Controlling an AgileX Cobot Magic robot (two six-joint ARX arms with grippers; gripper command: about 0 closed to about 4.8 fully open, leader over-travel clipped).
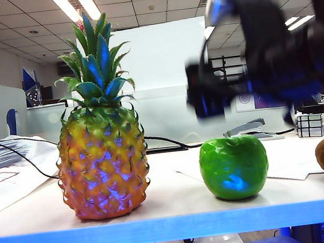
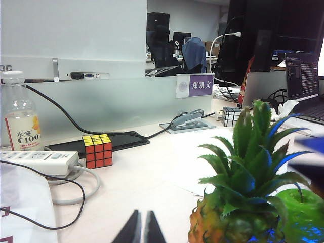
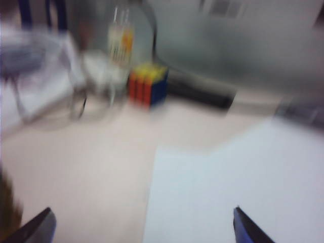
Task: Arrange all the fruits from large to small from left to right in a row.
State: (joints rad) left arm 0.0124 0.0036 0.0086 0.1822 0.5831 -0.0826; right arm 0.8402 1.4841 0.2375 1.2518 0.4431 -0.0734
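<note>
The glossy green plastic apple [image 1: 234, 167] looks light and slippery (grip across its middle); right gripper [image 3: 144, 225] hangs spread, empty, above it; left gripper [image 2: 142, 229] pinched together by the pineapple [image 2: 238, 202]

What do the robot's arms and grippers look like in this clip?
The right arm is black and bulky with blue-tinted highlights, motion-blurred. The right gripper shows two dark, bluish pointed fingertips. The left gripper shows two thin, black, tapered fingertips. No markings are readable.
</note>
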